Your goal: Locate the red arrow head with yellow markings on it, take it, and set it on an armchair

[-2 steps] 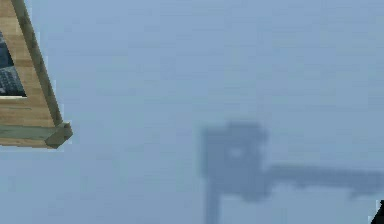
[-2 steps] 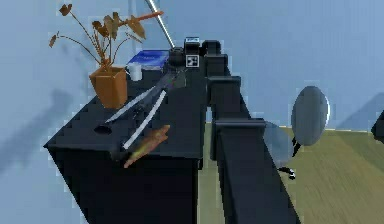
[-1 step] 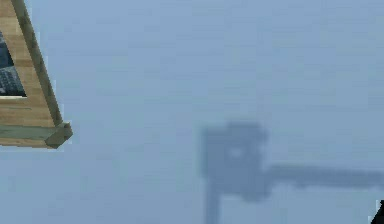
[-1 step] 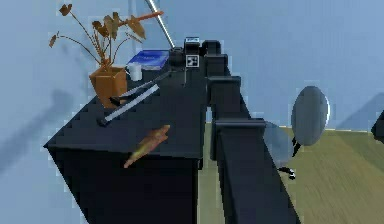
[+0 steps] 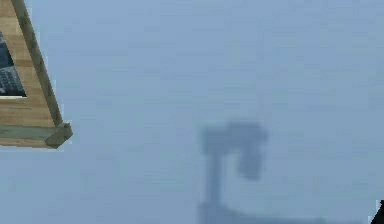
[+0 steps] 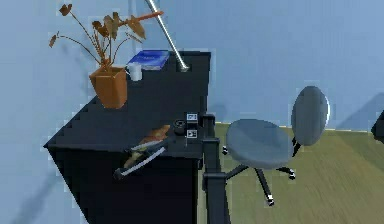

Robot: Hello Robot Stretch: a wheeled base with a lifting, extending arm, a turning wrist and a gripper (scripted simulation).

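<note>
Nearby, a black tabletop [image 6: 100, 125] against a pale blue wall [image 6: 300, 40] carries a potted plant [image 6: 108, 85], a white mug [image 6: 134, 72] and a blue book [image 6: 152, 60], with a grey office chair [image 6: 265, 140] beside it. A small reddish-orange shape [image 6: 155, 133], perhaps the arrow head, shows at the fingers [image 6: 138, 161] over the tabletop's near end; whether they hold it cannot be told.

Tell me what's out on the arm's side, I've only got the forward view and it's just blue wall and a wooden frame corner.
Observer: A black desk stands there, in the arm side view.
Operator: Anything reddish on it?
Observer: A small orange-brown thing lies on the desk at the gripper; I cannot tell whether it is held.
Operator: Any seat nearby?
Observer: A grey swivel chair stands at the desk's right in that view.
</note>
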